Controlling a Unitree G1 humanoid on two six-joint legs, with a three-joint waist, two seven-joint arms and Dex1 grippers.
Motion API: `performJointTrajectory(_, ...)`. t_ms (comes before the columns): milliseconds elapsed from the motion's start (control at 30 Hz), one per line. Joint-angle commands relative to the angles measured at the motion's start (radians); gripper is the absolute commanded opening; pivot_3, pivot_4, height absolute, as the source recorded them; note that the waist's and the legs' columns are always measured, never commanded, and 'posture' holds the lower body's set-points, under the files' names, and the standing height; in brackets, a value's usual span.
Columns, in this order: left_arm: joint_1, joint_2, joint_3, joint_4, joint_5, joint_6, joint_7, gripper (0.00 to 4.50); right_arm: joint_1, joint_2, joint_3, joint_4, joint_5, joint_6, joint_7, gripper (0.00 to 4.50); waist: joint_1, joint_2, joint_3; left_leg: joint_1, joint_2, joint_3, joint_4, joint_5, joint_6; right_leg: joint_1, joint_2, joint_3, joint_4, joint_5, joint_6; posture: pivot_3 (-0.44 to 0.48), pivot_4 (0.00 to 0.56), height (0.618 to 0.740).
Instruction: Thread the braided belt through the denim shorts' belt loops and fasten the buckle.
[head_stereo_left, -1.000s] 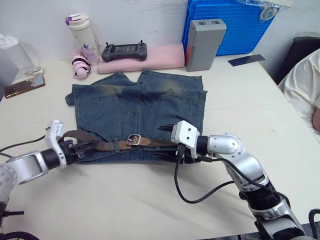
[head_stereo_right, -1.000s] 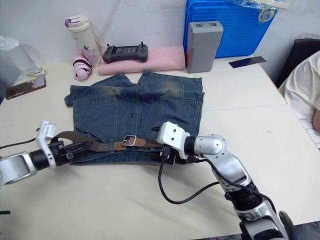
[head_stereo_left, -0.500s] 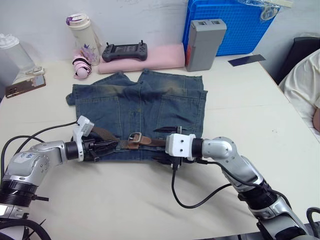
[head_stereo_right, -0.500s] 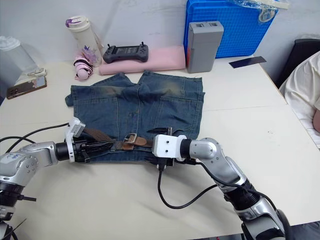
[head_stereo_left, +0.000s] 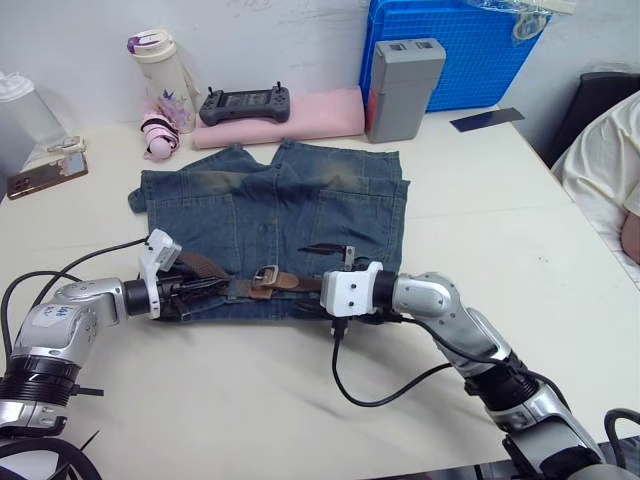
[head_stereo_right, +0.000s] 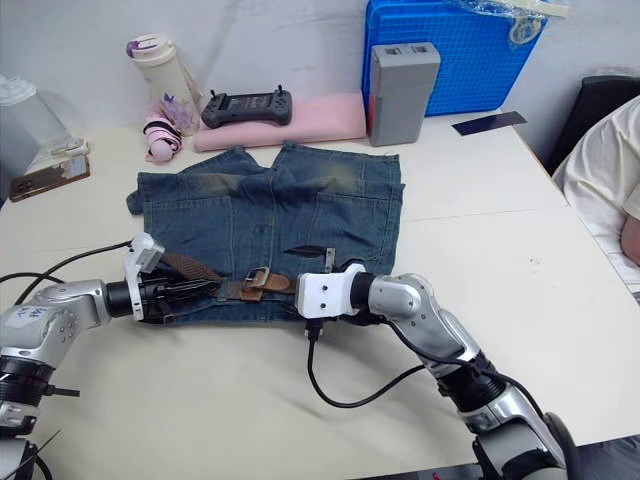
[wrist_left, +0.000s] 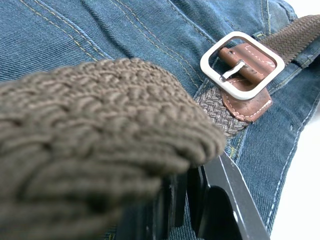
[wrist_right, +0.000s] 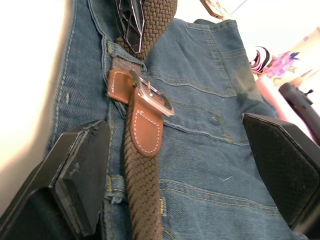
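The denim shorts (head_stereo_left: 270, 215) lie flat on the table, waistband toward me. The braided belt (head_stereo_left: 300, 284) runs along that waistband, its silver buckle (head_stereo_left: 266, 277) lying unfastened over a brown leather tab near the middle. My left gripper (head_stereo_left: 203, 288) sits at the belt's left part, shut on a folded length of braid, which bulges over its fingers (wrist_left: 220, 200) in the left wrist view. My right gripper (head_stereo_left: 316, 280) is just right of the buckle (wrist_right: 152, 97), open, with the belt (wrist_right: 145, 190) running between its two wide-apart fingers (wrist_right: 75, 180). A frayed belt loop (wrist_right: 115, 186) lies beside the belt.
Behind the shorts lie a pink folded cloth (head_stereo_left: 285, 110) with a black controller (head_stereo_left: 245, 100) on it, a grey box (head_stereo_left: 403, 88), a blue crate (head_stereo_left: 460, 50) and a bottle (head_stereo_left: 160, 75). A phone (head_stereo_left: 45, 175) is far left, a person (head_stereo_left: 605, 165) at the right edge.
My left gripper has moved right along the waistband with the belt, closer to the buckle. The right gripper has slid left toward the buckle. The head camera shifted slightly.
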Motion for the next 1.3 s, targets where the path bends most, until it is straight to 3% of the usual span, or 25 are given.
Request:
performJointTrajectory(33,0.014,0.047,0.035,0.051,0.078,-0.001,-0.039,0.0,-0.022,0.021,0.016,0.027,-0.035,-0.085,-0.026,4.47,-0.001,0.0,0.0,0.0,0.0,0.0,0.0,0.0,0.0,0.0,0.0,0.0,0.0,0.0,0.0,0.0,0.15,0.676)
performJointTrajectory(400,-0.027,0.07,0.03,0.151,0.218,-0.126,-0.19,0.0,-0.01,0.02,0.012,0.041,-0.031,-0.132,-0.012,4.47,-0.022,0.0,0.0,-0.001,0.0,0.0,0.0,0.0,0.0,-0.002,0.0,0.0,0.002,0.0,-0.001,0.0,0.15,0.676)
performJointTrajectory(933,-0.18,-0.112,0.009,0.282,0.341,-0.239,-0.277,0.0,-0.074,0.051,0.089,0.184,-0.231,-0.399,-0.119,4.47,-0.008,-0.001,0.0,-0.002,-0.002,-0.001,0.002,0.0,0.001,-0.002,-0.001,-0.001,0.004,0.0,-0.001,0.0,0.15,0.676)
performJointTrajectory(1300,-0.164,-0.124,0.044,0.263,0.346,-0.221,-0.291,0.0,-0.146,0.121,0.139,0.319,-0.369,-0.486,-0.228,4.47,-0.01,-0.001,-0.001,-0.002,-0.002,-0.001,0.003,0.0,0.001,-0.002,-0.001,-0.001,0.006,0.0,-0.001,0.0,0.15,0.676)
